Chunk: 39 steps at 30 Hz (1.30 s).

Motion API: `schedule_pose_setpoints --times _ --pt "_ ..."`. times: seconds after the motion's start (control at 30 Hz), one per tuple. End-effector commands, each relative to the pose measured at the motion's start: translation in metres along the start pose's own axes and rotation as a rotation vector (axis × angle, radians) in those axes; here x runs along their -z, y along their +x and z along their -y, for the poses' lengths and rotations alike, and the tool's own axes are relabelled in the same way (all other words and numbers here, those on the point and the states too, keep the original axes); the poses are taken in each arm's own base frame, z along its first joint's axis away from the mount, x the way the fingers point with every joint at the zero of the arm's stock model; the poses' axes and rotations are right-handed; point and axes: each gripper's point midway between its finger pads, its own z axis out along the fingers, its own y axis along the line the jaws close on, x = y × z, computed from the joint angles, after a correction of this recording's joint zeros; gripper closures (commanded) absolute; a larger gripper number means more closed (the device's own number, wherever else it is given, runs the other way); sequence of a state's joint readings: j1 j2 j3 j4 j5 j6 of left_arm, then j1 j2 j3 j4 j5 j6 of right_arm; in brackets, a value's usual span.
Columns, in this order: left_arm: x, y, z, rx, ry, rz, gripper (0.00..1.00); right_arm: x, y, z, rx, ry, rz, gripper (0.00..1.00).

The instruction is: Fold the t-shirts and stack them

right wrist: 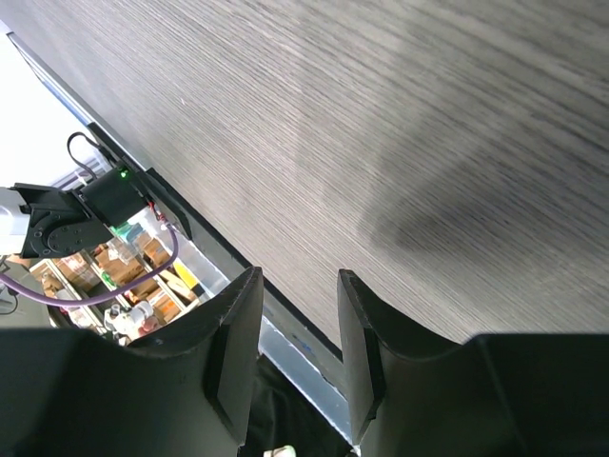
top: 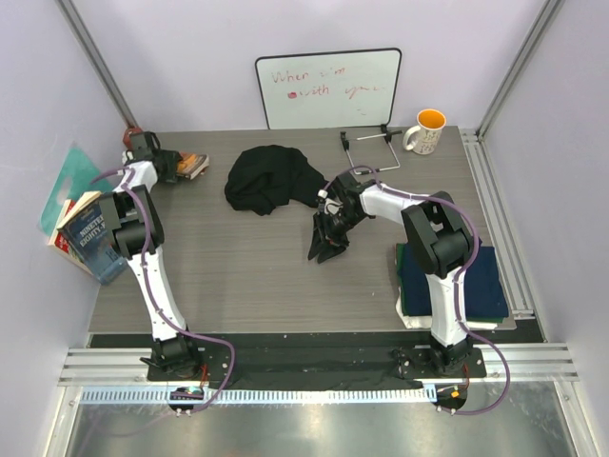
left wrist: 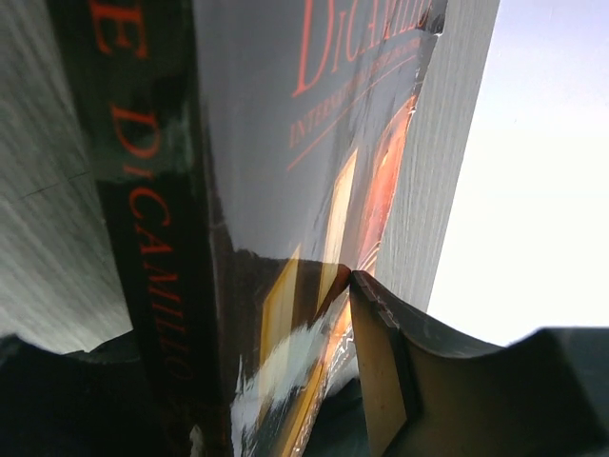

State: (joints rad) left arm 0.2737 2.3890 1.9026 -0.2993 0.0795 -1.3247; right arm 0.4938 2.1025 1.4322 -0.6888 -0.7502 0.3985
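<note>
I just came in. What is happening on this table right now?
The crumpled black cloth t-shirt lies at the far middle of the grey wooden table. The right gripper hovers open and empty near it. The left gripper is around a glossy dark book at the far left; whether it clamps is unclear. A folded navy t-shirt lies on the right.
</note>
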Motion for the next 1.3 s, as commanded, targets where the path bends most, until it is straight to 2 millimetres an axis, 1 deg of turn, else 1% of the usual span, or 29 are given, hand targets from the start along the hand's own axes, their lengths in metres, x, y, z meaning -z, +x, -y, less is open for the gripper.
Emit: schedule_pose_setpoints --times 0.0,0.07,0.13,0.17,0.23,0.27,0.33,0.37,0.43,0.47,0.53,0.57,0.63,0.73,0.8,0.93,0.97,1.0,1.03,1.07,1.1,1.13,1.17,1.2,1.27 --pt "0.025 -0.017 0.033 -0.003 0.077 0.092 1.00 0.017 -0.008 -0.019 0.047 -0.042 0.043 0.58" --pt "0.027 -0.026 0.029 -0.002 0.048 0.148 1.00 0.018 -0.008 -0.017 0.043 -0.042 0.042 0.58" --pt "0.031 -0.029 0.031 -0.001 0.044 0.170 1.00 0.018 -0.009 -0.016 0.040 -0.041 0.043 0.58" --pt "0.034 -0.034 0.038 -0.003 0.072 0.199 1.00 0.019 -0.009 -0.016 0.043 -0.040 0.044 0.57" --pt "0.035 -0.036 0.042 0.012 0.086 0.210 1.00 0.020 -0.009 -0.014 0.041 -0.038 0.046 0.57" --pt "0.036 -0.038 0.050 0.024 0.118 0.215 1.00 0.019 -0.008 -0.014 0.039 -0.038 0.045 0.58" --pt "0.032 -0.036 0.055 0.050 0.147 0.200 1.00 0.019 -0.008 -0.013 0.039 -0.037 0.044 0.58" --pt "0.032 -0.036 0.065 0.057 0.189 0.197 1.00 0.019 -0.007 -0.013 0.039 -0.037 0.043 0.57" --pt "0.025 -0.031 0.069 0.080 0.231 0.164 1.00 0.018 -0.006 -0.012 0.036 -0.036 0.040 0.57" --pt "0.025 -0.030 0.078 0.088 0.276 0.156 1.00 0.018 -0.006 -0.011 0.035 -0.032 0.040 0.58" --pt "0.018 -0.026 0.077 0.099 0.278 0.139 1.00 0.019 -0.006 -0.010 0.035 -0.034 0.042 0.57" --pt "0.018 -0.020 0.079 0.095 0.286 0.108 1.00 0.019 -0.005 -0.010 0.033 -0.031 0.039 0.57" --pt "0.017 -0.016 0.082 0.088 0.296 0.090 1.00 0.019 -0.005 -0.010 0.035 -0.031 0.039 0.58" --pt "0.013 -0.013 0.077 0.088 0.282 0.075 1.00 0.018 -0.005 -0.010 0.032 -0.032 0.038 0.58" --pt "0.014 -0.014 0.072 0.084 0.270 0.082 1.00 0.019 -0.007 -0.011 0.038 -0.034 0.042 0.57" --pt "0.020 -0.017 0.072 0.064 0.261 0.109 1.00 0.019 -0.007 -0.012 0.039 -0.035 0.044 0.57" --pt "0.018 -0.017 0.066 0.056 0.229 0.112 1.00 0.019 -0.007 -0.012 0.039 -0.035 0.044 0.57" --pt "0.021 -0.020 0.067 0.038 0.216 0.117 1.00 0.019 -0.007 -0.011 0.038 -0.033 0.042 0.57" --pt "0.020 -0.023 0.060 0.031 0.171 0.138 1.00 0.018 -0.007 -0.010 0.037 -0.031 0.042 0.58" --pt "0.019 -0.019 0.037 0.027 0.056 0.126 1.00 0.018 -0.006 -0.010 0.038 -0.030 0.041 0.57" --pt "0.024 -0.027 0.037 0.014 0.031 0.157 1.00 0.018 -0.006 -0.010 0.037 -0.030 0.040 0.58" --pt "0.025 -0.028 0.033 0.008 0.010 0.161 1.00 0.018 -0.006 -0.010 0.038 -0.030 0.041 0.58" --pt "0.025 -0.029 0.022 0.008 -0.016 0.167 1.00 0.018 -0.007 -0.011 0.038 -0.031 0.043 0.57" --pt "0.030 -0.032 0.021 0.016 -0.020 0.183 1.00 0.019 -0.008 -0.011 0.039 -0.032 0.046 0.57" --pt "0.030 -0.035 0.007 0.039 -0.058 0.189 1.00 0.019 -0.008 -0.012 0.047 -0.033 0.047 0.58"
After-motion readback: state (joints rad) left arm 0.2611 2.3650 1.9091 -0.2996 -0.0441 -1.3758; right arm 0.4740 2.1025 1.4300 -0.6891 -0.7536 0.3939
